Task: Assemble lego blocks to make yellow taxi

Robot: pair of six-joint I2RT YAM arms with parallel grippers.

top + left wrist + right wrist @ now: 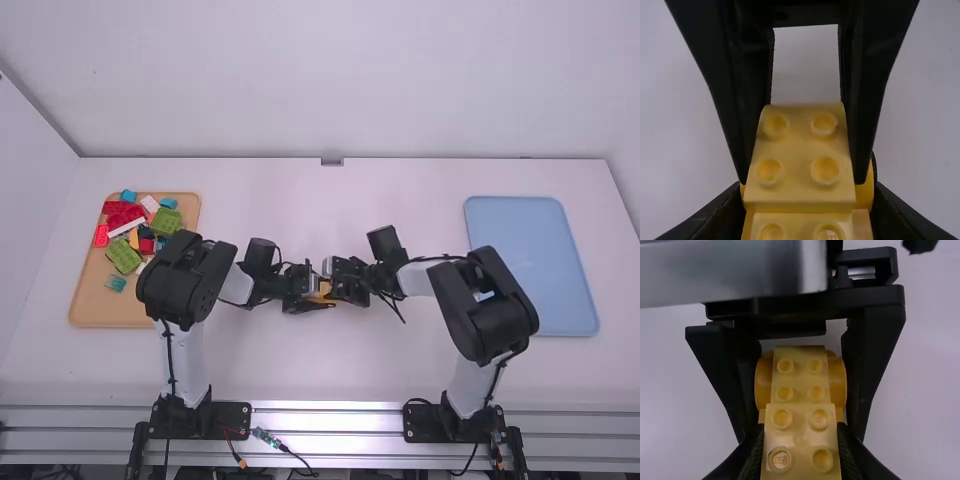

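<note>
White desk runs across the high view, its far edge meeting a pale back wall; a side wall rises on the left. Small dark fitting at the middle of the far edge. Metal rails line the near edge, with a cable lying over them. On the desk, left: tan tray, holding loose blocks in red, green, blue and white, mostly heaped in its far part. On the right: pale blue tray, inner surface flat. Yellow block assembly is between the two trays, well apart from both, near the middle of the desk. Left pincer and right pincer meet there from either side. Left wrist view: left pincer clamped on the assembly; studs visible on its stepped face. Right wrist view: right pincer clamped on the same assembly, at a studded block; rounded yellow parts show at both sides farther along. Contact between assembly and desk: cannot tell.
</note>
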